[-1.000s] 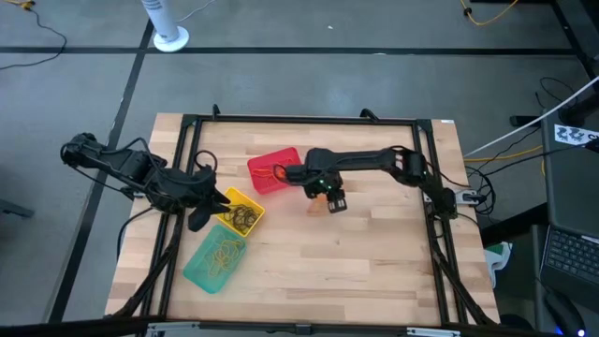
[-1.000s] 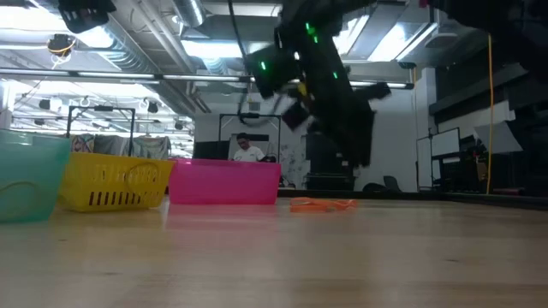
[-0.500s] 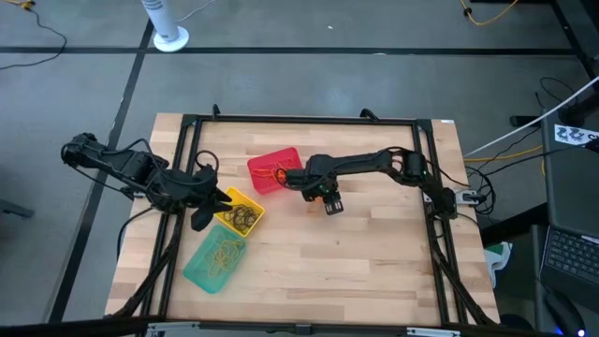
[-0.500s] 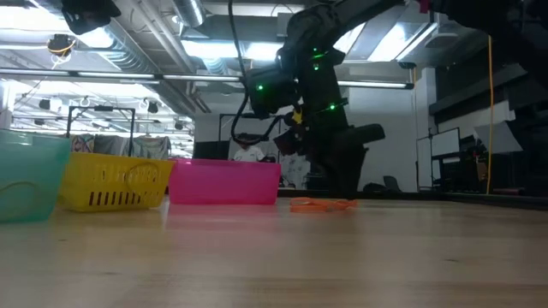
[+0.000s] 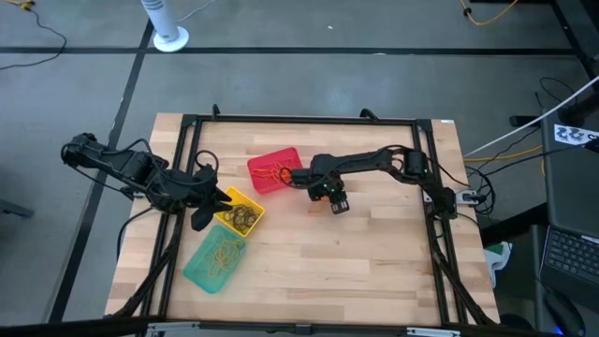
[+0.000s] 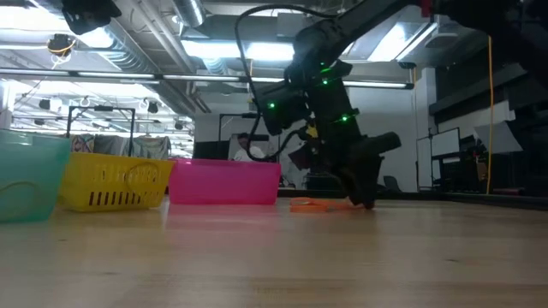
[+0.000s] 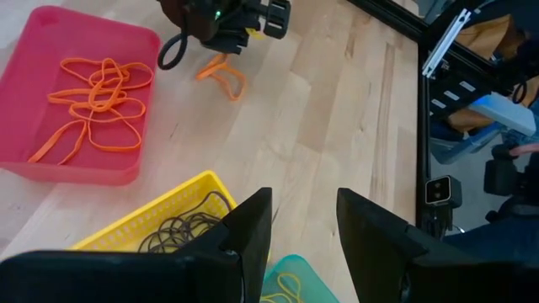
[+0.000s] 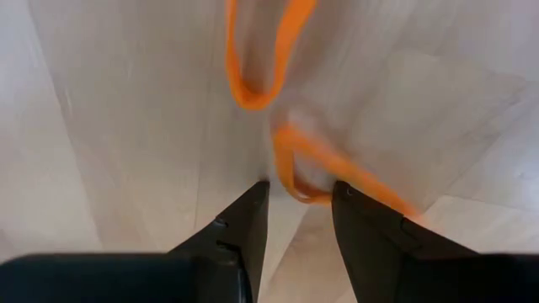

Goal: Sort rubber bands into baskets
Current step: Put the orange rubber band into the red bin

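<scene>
Orange rubber band (image 8: 290, 164) on counter (image 5: 374, 253), frame centre, between right gripper's (image 5: 337, 203) parted fingers (image 8: 236, 227). Left gripper (image 7: 299, 223) open, idle over yellow basket (image 5: 245, 213), farther off.

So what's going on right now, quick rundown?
Right end effector open, down on table over loose orange bands. Left end effector open, waiting above yellow basket. Nothing in the way.

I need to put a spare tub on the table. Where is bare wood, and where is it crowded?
Bare wood lies right of the right claw and along the near edge of the table. It is crowded on the left, with the red basket, yellow basket, teal basket and left claw.
</scene>
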